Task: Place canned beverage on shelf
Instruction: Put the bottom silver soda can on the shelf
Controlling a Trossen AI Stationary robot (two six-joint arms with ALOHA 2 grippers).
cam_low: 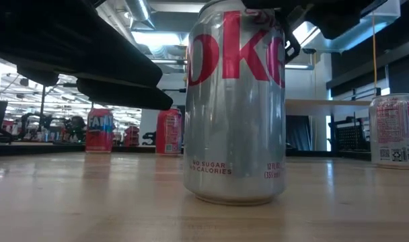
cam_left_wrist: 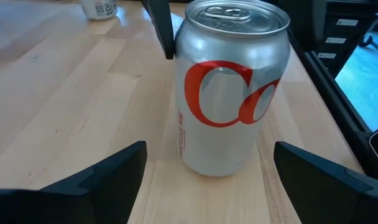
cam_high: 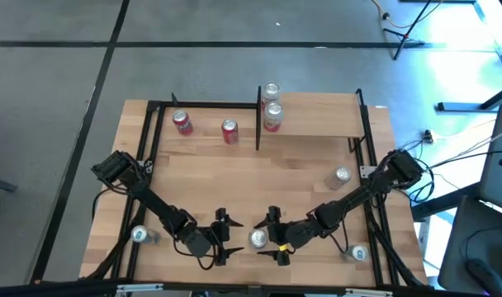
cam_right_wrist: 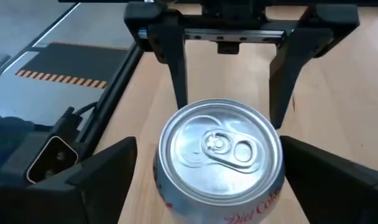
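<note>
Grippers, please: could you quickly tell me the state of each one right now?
Left gripper: open, empty, facing the silver can from its left.
Right gripper: open, fingers either side of the silver can, not closed on it.

Shiny brushed-metal can (cam_left_wrist: pixel 229 93), glossy red lettering; smooth light-wood tabletop (cam_left_wrist: pixel 71 93) with a soft sheen; matt black metal shelf (cam_high: pixel 317 115) posts; dull dark fingers (cam_right_wrist: pixel 170 56).

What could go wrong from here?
Both grippers, left and right, face the same silver can with open jaws on either side; if both close in, they may collide or tip it. The shelf already holds two cans near its edge, so a careless placement could knock them.
</note>
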